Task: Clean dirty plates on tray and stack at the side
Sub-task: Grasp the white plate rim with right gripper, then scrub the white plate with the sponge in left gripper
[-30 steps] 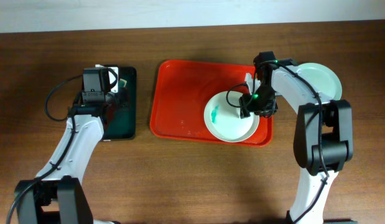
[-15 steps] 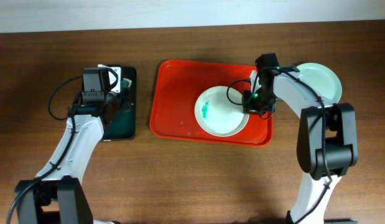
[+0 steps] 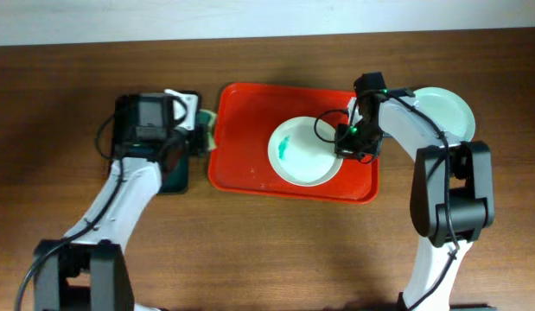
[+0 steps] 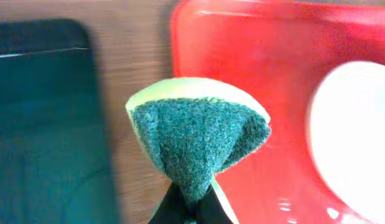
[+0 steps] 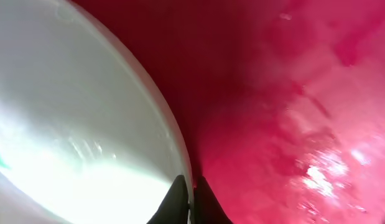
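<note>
The dirty plate [image 3: 303, 154] now lies a little further left than a second ago, near the middle of the red tray [image 3: 241, 130], with its teal smear [image 3: 284, 149] facing up. The right fingers [image 5: 190, 199] are nipped almost shut on its right rim and seem to have dragged it there. The left fingers [image 4: 191, 208], pinched tight on a green sponge [image 4: 195, 134], have swung off the black tray [image 4: 43, 124] to the red tray's left edge. Wiping looks ready to begin. A second plate [image 3: 449, 108] sits on the desk [image 3: 250, 250], far right.
</note>
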{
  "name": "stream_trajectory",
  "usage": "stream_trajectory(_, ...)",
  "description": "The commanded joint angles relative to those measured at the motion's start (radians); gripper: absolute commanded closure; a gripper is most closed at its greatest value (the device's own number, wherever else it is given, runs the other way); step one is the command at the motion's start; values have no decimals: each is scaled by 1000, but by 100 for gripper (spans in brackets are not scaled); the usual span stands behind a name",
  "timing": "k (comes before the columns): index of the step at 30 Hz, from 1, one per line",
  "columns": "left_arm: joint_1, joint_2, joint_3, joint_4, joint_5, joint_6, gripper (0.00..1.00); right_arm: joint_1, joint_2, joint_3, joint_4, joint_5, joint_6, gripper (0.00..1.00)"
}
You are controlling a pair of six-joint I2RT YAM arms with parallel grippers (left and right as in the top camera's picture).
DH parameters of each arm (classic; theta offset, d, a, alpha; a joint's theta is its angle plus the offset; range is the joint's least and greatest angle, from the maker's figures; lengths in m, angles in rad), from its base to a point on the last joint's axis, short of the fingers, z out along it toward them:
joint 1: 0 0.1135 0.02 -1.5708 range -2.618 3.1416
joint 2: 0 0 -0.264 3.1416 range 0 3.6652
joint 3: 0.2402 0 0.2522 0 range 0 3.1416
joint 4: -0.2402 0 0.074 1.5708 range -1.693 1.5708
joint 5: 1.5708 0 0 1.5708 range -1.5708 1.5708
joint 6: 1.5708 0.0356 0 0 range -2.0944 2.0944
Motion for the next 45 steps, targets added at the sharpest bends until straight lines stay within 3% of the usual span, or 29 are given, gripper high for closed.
stream_trajectory(1,-99,50,-8,18,50,-179,100,98,36,-26,73,-10,-58,96)
stream_trajectory(7,-247,109,-8,44,46,-216,100,222,36,-26,220,-6,-100,96)
stream_trajectory(11,-255,260,-8,137,47,-454,100,222,36,-26,219,-5,-97,96)
stream_trajectory(14,-254,335,-8,159,18,-459,100,222,36,-26,219,-5,-97,96)
stream_trajectory(16,-254,347,-8,84,-346,-431,100,222,36,-26,219,-5,-97,96)
stream_trajectory(18,-252,333,3,63,-523,-378,100,222,36,-26,219,-5,-97,96)
stream_trajectory(19,-252,325,12,58,-536,-375,100,222,36,-26,219,-5,-97,96)
stream_trajectory(22,-258,239,79,14,-480,-373,100,223,36,-26,219,-5,-97,96)
stream_trajectory(25,-267,244,81,80,-100,-469,100,223,36,-26,219,-5,-97,96)
stream_trajectory(26,-276,283,81,98,-66,-534,100,223,36,-26,219,-5,-97,96)
stream_trajectory(30,-292,401,81,105,-3,-539,100,223,36,-26,217,-5,-97,96)
stream_trajectory(32,-290,410,81,37,-20,-443,100,223,36,-26,212,-5,-97,96)
stream_trajectory(37,-292,322,108,-226,-269,-391,100,223,36,-26,208,-5,-97,96)
stream_trajectory(38,-296,276,109,-245,-225,-391,100,223,36,-26,208,-5,-97,96)
stream_trajectory(41,-301,256,108,-204,84,-392,100,223,36,-26,209,-5,-97,96)
stream_trajectory(45,-304,274,108,-145,80,-411,100,223,36,-26,208,-5,-97,96)
